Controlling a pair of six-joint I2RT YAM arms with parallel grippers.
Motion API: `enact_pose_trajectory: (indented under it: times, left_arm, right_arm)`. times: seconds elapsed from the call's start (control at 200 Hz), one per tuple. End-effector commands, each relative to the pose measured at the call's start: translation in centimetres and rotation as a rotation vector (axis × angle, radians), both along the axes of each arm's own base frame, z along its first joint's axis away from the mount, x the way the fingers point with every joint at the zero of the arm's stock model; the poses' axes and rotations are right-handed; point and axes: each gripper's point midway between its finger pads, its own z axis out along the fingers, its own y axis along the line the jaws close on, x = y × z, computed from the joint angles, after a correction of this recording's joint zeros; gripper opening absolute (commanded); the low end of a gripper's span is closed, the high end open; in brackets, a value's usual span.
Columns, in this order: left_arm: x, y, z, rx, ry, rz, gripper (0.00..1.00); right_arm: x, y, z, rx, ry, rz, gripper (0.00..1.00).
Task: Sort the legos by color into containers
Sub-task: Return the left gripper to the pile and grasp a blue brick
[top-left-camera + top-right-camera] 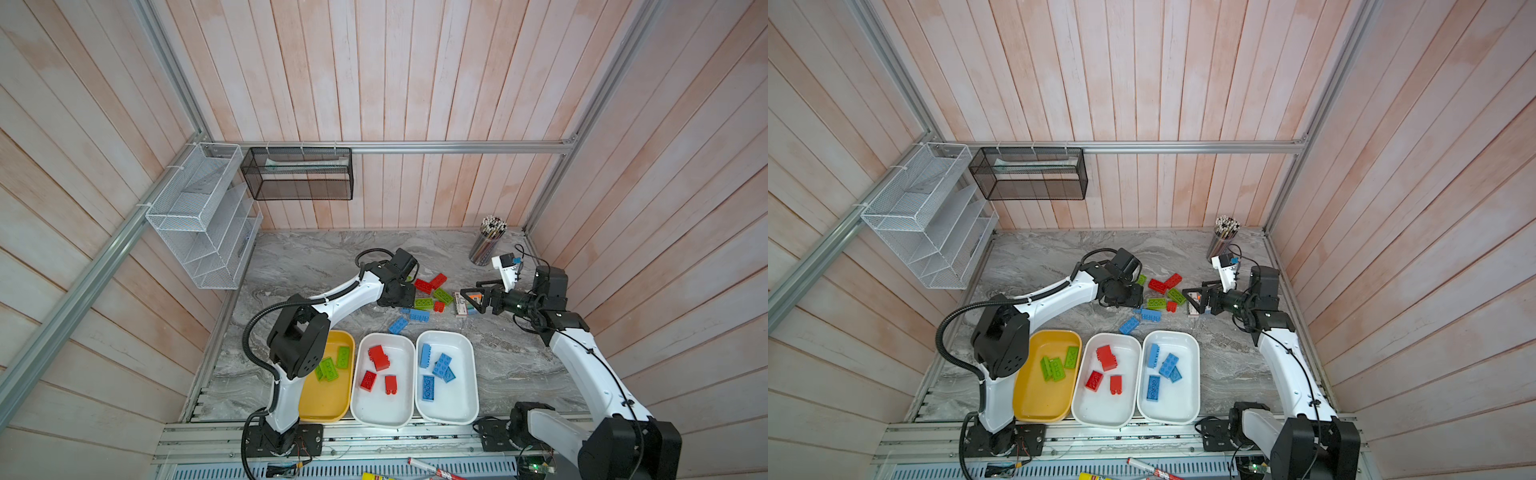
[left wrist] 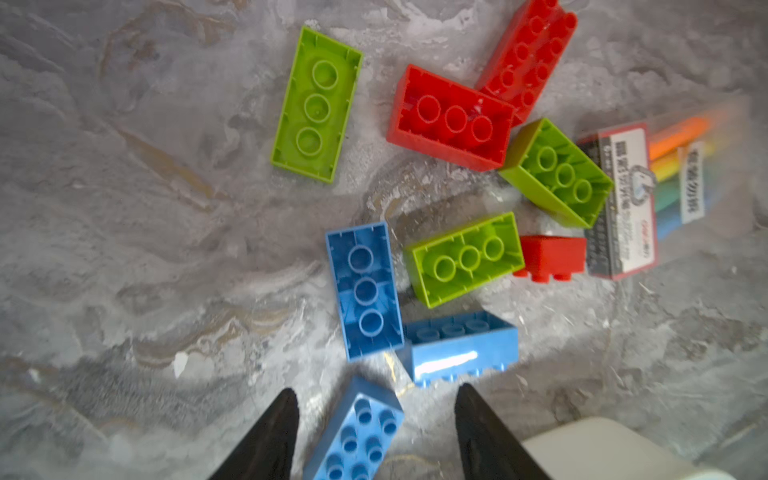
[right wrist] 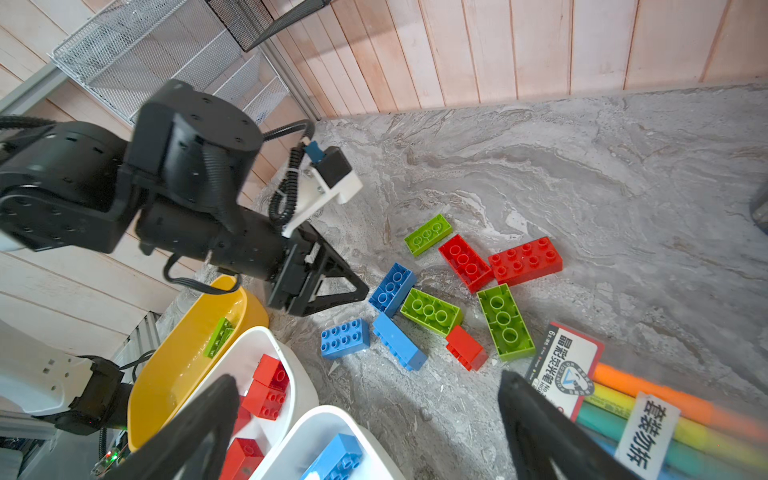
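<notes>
A lab test booth: plank-panelled walls (image 1: 415, 75), aluminium framing (image 1: 415, 146), marbled tabletop (image 1: 316, 257), two bolted-down robot arms (image 1: 345, 301).

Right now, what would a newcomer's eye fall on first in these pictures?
The bright sorted row at the front: green bricks in the yellow tray, red ones in the middle white tray, blue ones in the right white tray. Behind them, a mixed scatter of loose bricks lies on the marble table.

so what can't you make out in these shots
Yellow tray: left arm hides its left part in a top view.
Left claw: under its wrist in both top views; left wrist view's edge cuts it off.
Pack: label blurred in left wrist view.
Cup: contents too small, top views.
</notes>
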Motion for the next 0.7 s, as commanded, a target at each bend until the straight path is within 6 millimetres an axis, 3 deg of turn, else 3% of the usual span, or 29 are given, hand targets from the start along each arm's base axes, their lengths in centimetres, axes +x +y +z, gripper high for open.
enact_pose_trajectory:
  times: [0.0,0.25,0.51,0.695]
  left_arm:
    - [1.6,0.3,-1.0,0.058,-0.021,0.036,0.62]
    - [2.2,0.2,-3.9,0.099,-0.006,0.043,0.57]
    - [2.8,0.7,-5.2,0.150,-0.018,0.054,0.52]
    - [3.2,1.0,-5.8,0.197,-0.032,0.042,0.42]
  right_arm:
    - [0.4,-0.2,0.7,-0.010,-0.019,-0.003,0.98]
    - [0.4,-0.2,0.3,-0.012,-0.013,-0.003,0.98]
    - [0.3,-0.3,0.2,-0.017,-0.011,-0.005,0.98]
    - [0.2,-0.4,0.2,-0.021,-0.011,-0.007,0.98]
